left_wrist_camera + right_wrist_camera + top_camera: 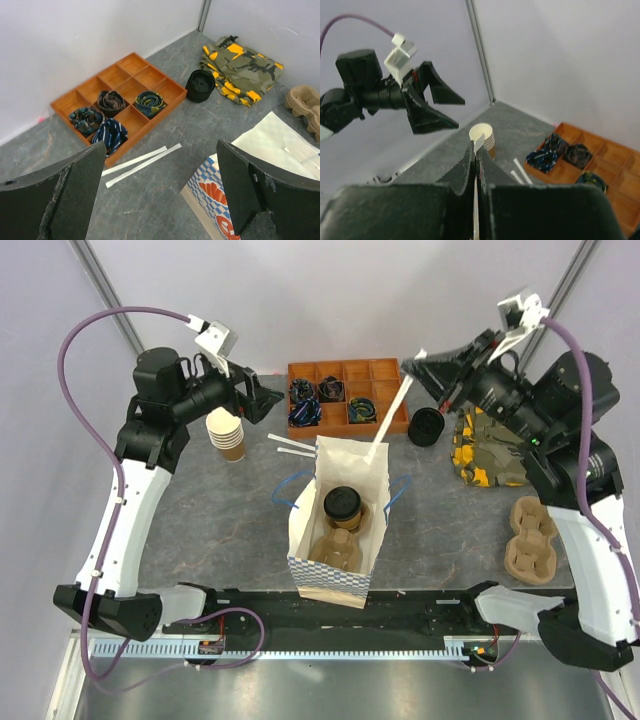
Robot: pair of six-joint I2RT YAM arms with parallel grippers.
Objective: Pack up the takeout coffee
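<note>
The takeout coffee (343,505), a tan cup with a black lid, stands in a brown cup carrier (335,552) inside the open white paper bag (303,530) at the table's middle. My right gripper (410,367) is above and behind the bag, shut on a white paper-wrapped straw (391,412) that slants down toward the bag's mouth. In the right wrist view the straw's end (479,144) sticks out past the closed gripper (476,151). My left gripper (272,395) is open and empty at the back left, beside the stack of lidless cups (227,433). In its own view the left gripper (162,185) spans bare table and the bag's blue-checkered corner (215,187).
Two wrapped straws (290,447) lie left of the bag and also show in the left wrist view (142,162). An orange divided tray (345,366) with rolled cloths is at the back. Black lids (427,426), a camouflage cloth (487,445) and a spare carrier (530,540) are at the right.
</note>
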